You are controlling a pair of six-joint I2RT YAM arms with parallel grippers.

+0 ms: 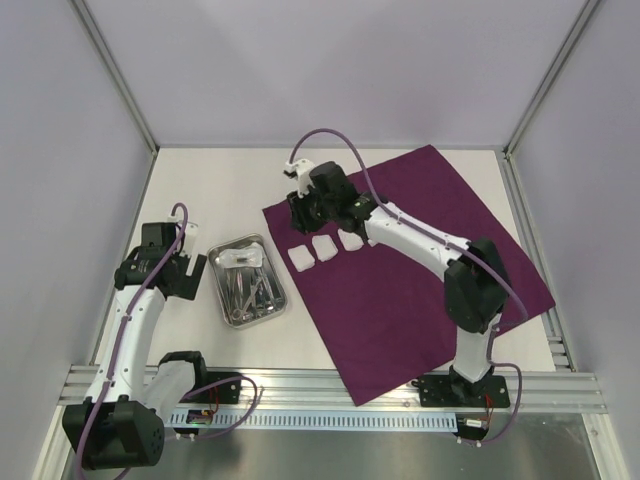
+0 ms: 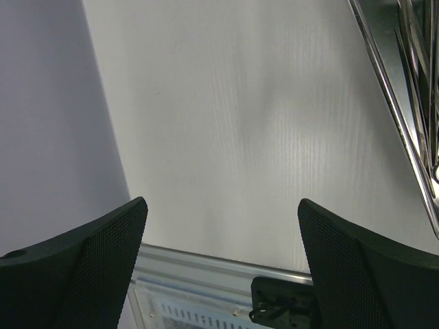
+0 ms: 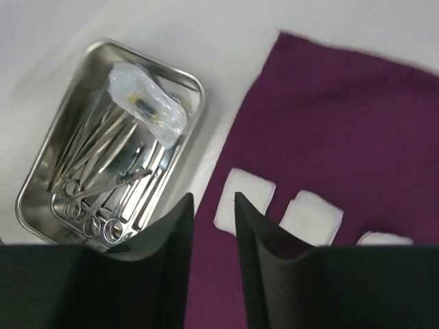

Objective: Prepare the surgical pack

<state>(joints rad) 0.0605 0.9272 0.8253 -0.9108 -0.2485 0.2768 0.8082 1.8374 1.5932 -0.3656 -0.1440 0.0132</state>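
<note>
Surgical pack, unassembled: right gripper (image 3: 214, 201) narrowly parted and empty; left gripper (image 2: 221, 203) spread wide and empty.
The purple cloth (image 1: 420, 270) lay flat under the right gripper, with white gauze pads (image 1: 324, 247) in a row on it just beyond the fingertips. The steel tray (image 1: 213, 275) stood off the cloth on that gripper's left-arm side and held the instruments (image 3: 103, 178) and a clear packet (image 3: 147, 103). The left gripper hung over the bare table (image 2: 260, 123), with the tray's edge ahead and to one side.
</note>
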